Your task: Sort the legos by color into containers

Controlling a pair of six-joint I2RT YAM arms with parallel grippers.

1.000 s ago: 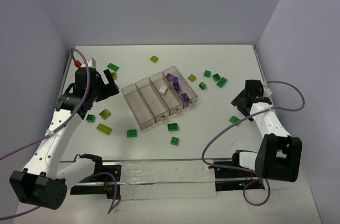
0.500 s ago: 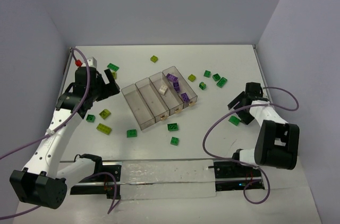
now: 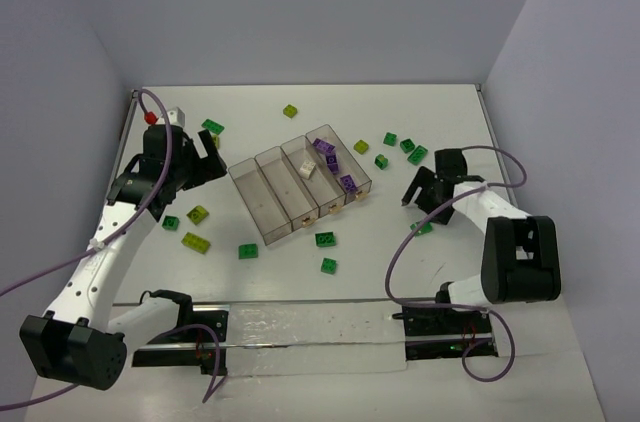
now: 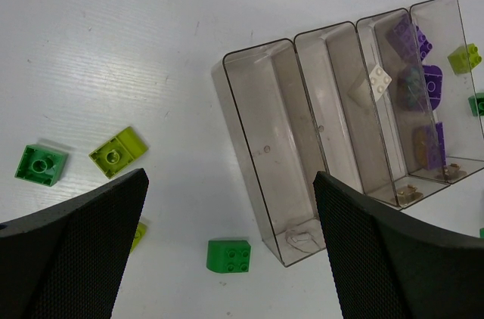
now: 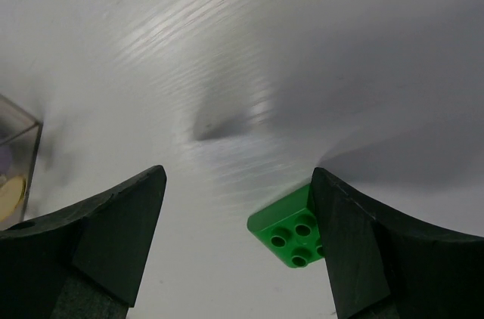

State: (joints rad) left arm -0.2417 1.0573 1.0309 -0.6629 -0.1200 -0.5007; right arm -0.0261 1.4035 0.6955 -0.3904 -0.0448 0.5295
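**Right pincer open over a green brick that sits off-centre**

Top view: the right pincer (image 3: 418, 200) has swung in from the far right toward the tray (image 3: 262, 204) and now hangs just above the green brick (image 3: 422, 228). The left pincer (image 3: 208, 157) has barely shifted. Left wrist view: the left pincer (image 4: 231, 179) is spread wide and holds nothing. The tray (image 4: 227, 100) lies ahead of it, with a white brick (image 4: 376, 81) and purple bricks (image 4: 412, 35) in the far compartments. Right wrist view: the right pincer (image 5: 234, 175) gapes empty, and the green brick (image 5: 291, 232) lies tight beside its right-hand finger. Closing from here could clip a corner and skid or flip the brick.
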